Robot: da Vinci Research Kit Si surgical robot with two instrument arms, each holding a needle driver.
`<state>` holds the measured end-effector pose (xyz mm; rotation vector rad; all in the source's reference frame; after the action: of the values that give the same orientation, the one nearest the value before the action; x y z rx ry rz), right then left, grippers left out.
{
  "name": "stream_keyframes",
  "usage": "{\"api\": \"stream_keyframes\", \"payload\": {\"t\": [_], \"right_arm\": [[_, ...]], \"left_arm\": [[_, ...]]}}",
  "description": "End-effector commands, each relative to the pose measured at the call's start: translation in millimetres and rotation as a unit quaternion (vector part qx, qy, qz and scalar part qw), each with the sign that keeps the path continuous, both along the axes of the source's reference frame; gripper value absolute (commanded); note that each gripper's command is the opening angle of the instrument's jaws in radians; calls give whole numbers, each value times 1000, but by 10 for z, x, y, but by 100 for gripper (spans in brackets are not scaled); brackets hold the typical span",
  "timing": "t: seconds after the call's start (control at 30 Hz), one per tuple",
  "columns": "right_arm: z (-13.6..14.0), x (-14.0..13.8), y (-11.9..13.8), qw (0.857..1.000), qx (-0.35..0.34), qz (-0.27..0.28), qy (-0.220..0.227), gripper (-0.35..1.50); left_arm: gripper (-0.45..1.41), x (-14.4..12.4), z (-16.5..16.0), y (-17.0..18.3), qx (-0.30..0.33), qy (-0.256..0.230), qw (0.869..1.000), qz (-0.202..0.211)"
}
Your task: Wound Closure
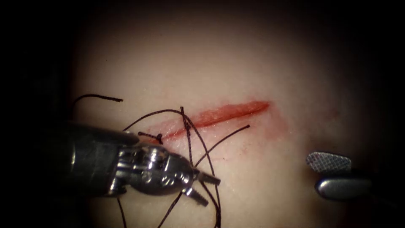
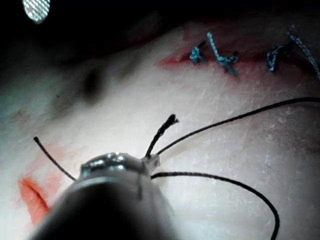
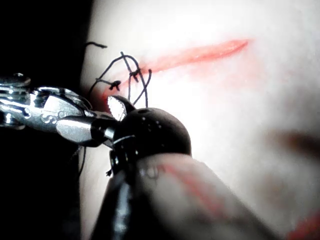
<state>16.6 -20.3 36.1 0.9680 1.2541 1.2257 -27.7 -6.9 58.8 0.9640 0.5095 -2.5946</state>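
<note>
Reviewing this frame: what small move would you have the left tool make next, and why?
Probably close the left tool on the thread running between its open jaws. It holds nothing, loose thread loops lie over the cut's left end, and the right tool waits open and apart on the tissue's right side. I can't make out the needle.

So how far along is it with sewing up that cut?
Early on, it seems. One knotted stitch sits at the left end of the cut, and another strand of thread crosses it nearby. The left gripper is open among loose thread loops, holding nothing I can see. The right gripper waits open, empty, right of the cut. Most of the cut still gapes red; I can't spot the needle.
</note>
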Motion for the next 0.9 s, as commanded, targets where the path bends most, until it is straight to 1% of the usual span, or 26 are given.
{"api": "stream_keyframes", "payload": {"t": [0.03, 0.07, 0.13, 0.17, 0.37, 0.47, 0.53, 0.57, 0.63, 0.7, 0.77, 0.87, 0.9], "right_arm": [[3, 8, -1, 1000, -1, -1, 1, 130], [2, 8, -1, 1000, -1, -1, 1, 130], [2, 8, -1, 1000, -1, -1, 1, 130], [2, 8, -1, 1000, -1, -1, 1, 130], [0, 8, -3, 1000, -1, -2, 2, 130], [1, 9, -2, 1000, -1, -1, 1, 130], [1, 10, -2, 1000, -1, -1, 1, 128], [2, 11, -3, 1000, -1, -1, 1, 128], [5, 13, -4, 1000, -3, 0, 0, 125], [12, 20, -7, 1000, -13, 1, -2, 123], [21, 29, -9, 999, -37, 2, -7, 123], [42, 46, -12, 995, -94, 3, -19, 111], [53, 55, -13, 993, -115, 3, -31, 111]], "left_arm": [[-18, -6, 6, -1, -3, 3, 1000, -3], [-45, -7, 6, -1, 0, 9, 1000, -14], [-45, -7, 6, 0, 4, 24, 999, -43], [-45, -6, 7, 0, 1, 26, 998, -49], [-45, 0, 15, 1, -3, 26, 998, -50], [-45, 5, 13, 4, 17, 37, 997, -73], [-45, 8, 8, 13, 37, 55, 992, -111], [-45, 12, 3, 23, 33, 63, 988, -137], [-45, 20, -5, 40, 26, 57, 983, -174], [-45, 30, -14, 61, 38, 57, 972, -224], [-45, 41, -18, 78, 46, 49, 964, -256], [-45, 60, -18, 94, 57, 39, 954, -293], [-45, 65, -17, 97, 61, 39, 950, -305]]}}
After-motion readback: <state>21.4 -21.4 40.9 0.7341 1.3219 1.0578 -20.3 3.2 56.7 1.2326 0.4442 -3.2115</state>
